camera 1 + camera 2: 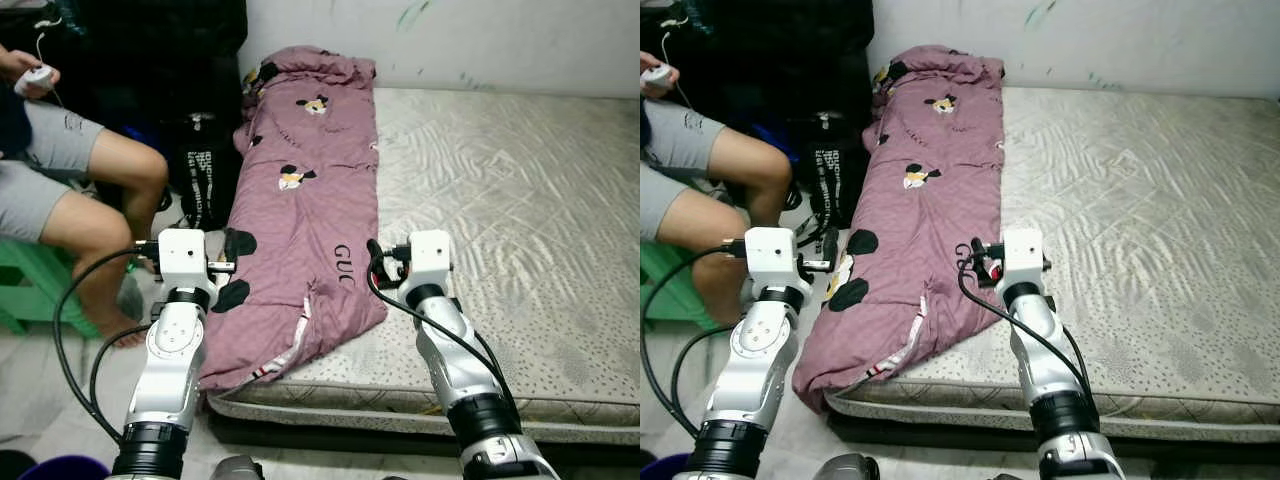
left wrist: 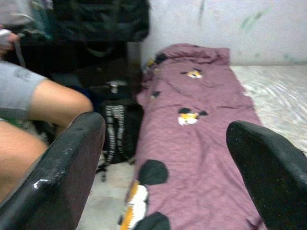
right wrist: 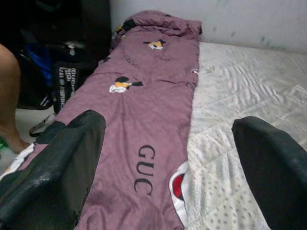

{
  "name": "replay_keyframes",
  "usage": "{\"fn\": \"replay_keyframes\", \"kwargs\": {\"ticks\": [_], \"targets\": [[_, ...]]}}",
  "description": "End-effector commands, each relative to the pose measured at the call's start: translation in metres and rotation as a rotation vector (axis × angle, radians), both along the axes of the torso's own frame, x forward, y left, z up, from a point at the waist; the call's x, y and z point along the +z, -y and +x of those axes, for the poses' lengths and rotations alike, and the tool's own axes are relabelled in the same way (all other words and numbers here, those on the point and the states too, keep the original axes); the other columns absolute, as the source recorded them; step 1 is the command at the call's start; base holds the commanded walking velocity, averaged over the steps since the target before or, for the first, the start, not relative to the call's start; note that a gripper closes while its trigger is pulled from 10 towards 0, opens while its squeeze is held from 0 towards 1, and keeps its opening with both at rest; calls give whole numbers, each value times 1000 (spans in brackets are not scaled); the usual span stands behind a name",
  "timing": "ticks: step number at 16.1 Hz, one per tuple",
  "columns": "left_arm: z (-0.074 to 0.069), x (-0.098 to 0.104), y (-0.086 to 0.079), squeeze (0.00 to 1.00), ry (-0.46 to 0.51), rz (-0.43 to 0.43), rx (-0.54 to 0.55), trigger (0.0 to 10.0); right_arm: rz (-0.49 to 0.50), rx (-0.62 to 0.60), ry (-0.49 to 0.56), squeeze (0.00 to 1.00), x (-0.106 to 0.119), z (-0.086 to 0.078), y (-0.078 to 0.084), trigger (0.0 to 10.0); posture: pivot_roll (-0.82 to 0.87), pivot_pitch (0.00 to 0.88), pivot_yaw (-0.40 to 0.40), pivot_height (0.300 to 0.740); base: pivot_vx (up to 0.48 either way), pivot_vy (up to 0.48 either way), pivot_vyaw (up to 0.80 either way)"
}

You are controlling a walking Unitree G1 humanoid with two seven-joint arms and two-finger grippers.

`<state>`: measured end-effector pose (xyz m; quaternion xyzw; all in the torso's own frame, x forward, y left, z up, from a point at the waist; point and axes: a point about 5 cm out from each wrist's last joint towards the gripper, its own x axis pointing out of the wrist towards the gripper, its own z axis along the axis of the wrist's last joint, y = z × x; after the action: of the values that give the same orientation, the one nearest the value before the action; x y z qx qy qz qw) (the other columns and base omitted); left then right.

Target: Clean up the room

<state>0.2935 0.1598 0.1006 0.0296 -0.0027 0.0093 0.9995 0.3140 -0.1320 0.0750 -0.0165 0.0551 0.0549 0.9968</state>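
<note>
The purple quilt (image 1: 305,200) lies folded long along the mattress's (image 1: 500,220) left edge, its near corner drooping off toward the floor. Left gripper (image 2: 168,167) and right gripper (image 3: 168,163) hover over its near end, both spread wide, holding nothing. Black backpack (image 1: 205,170) sits just beside it, and a seated person's leg (image 1: 100,210) is close on the left.

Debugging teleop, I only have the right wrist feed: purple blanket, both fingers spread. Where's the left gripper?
Observer: The left gripper is open, raised over the purple blanket's floor-side edge.
Operator: Anyone nearby?
Observer: Yes, a person sits left of the bed on a green stool, holding a white device.
Operator: Blanket fully on the mattress?
Observer: No, its near left corner hangs over the mattress edge toward the floor.
</note>
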Motion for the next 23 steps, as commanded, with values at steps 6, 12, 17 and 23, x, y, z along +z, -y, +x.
{"fn": "replay_keyframes", "kwargs": {"ticks": [6,12,17,23], "targets": [[2,-2,5,0,-41,-12,-21,10000,6,-23,-9,0,1,-1,4,10000,30,0,1,740,0,240,0],[2,1,5,0,-24,8,-17,10000,7,-22,-8,0,3,2,3,10000,33,0,3,740,0,446,0],[3,6,5,0,16,42,-3,10000,3,-25,-2,0,5,4,3,10000,32,0,5,740,0,0,0],[3,4,4,0,13,23,-18,10000,5,-22,5,0,6,5,3,10000,30,0,3,740,0,0,0]]}}
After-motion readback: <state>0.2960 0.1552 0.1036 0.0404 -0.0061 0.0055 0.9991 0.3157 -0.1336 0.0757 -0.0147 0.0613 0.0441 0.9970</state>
